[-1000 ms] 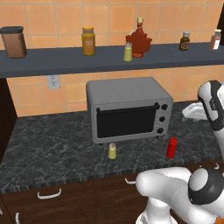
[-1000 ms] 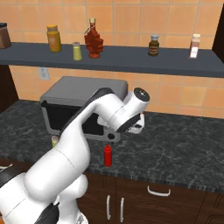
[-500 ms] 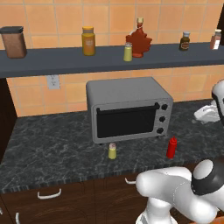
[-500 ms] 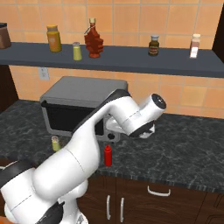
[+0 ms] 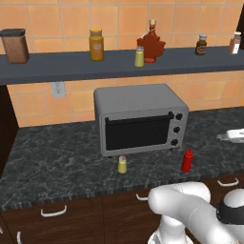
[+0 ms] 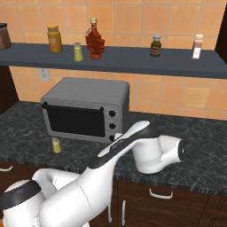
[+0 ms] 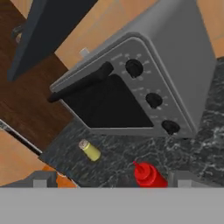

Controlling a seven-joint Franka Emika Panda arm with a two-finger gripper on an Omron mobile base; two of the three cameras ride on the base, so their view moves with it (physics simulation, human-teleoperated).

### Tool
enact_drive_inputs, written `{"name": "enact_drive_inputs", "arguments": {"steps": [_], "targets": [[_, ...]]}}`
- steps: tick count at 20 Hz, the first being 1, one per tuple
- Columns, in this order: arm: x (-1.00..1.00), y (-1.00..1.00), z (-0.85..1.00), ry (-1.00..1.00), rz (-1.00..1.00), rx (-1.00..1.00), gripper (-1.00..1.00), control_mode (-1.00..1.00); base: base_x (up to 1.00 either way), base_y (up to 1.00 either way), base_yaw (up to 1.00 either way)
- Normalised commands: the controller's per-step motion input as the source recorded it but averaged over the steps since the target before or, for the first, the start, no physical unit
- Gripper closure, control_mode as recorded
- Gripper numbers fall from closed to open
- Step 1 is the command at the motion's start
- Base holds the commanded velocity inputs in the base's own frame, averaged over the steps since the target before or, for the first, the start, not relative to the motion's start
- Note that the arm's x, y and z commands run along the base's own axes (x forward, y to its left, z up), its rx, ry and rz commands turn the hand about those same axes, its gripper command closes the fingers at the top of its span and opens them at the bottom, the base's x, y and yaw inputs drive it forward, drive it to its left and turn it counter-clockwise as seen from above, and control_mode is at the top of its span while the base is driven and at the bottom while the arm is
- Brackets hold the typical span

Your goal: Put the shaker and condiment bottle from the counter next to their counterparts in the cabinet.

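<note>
Below the wide-open pincer (image 7: 111,181), glossy tapered condiment bottle (image 7: 148,176) on speckled stone.

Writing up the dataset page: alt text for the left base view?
A grey toaster oven sits on a dark marble counter, with a small yellow-green shaker and a red squeeze bottle in front of it. Above, a dark shelf along orange tiles holds jars and bottles.

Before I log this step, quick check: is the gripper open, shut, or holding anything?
Gripper: open, holding nothing; the small red squeeze bottle stands on the counter away from its fingertips, not gripped.
</note>
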Motion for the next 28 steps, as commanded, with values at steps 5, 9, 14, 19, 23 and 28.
{"name": "enact_drive_inputs", "arguments": {"steps": [5,9,14,19,23,28], "targets": [[-0.12,0.27,-0.04,-0.34,0.07,0.16,-1.0,-1.0,0.0,0.0,0.0],[-0.32,-0.05,0.0,-0.29,0.16,0.02,-1.0,-1.0,0.0,0.0,0.0],[-0.11,0.0,-0.03,0.0,0.1,0.0,-1.0,-1.0,0.0,0.0,0.0],[-0.29,0.01,0.0,-0.12,0.07,-0.12,-1.0,-1.0,0.0,0.0,0.0],[-0.39,0.16,0.0,-0.27,0.01,-0.28,-1.0,-1.0,0.0,0.0,0.0],[-0.14,0.36,-0.01,-0.12,0.03,-0.26,-1.0,-1.0,0.0,0.0,0.0]]}}
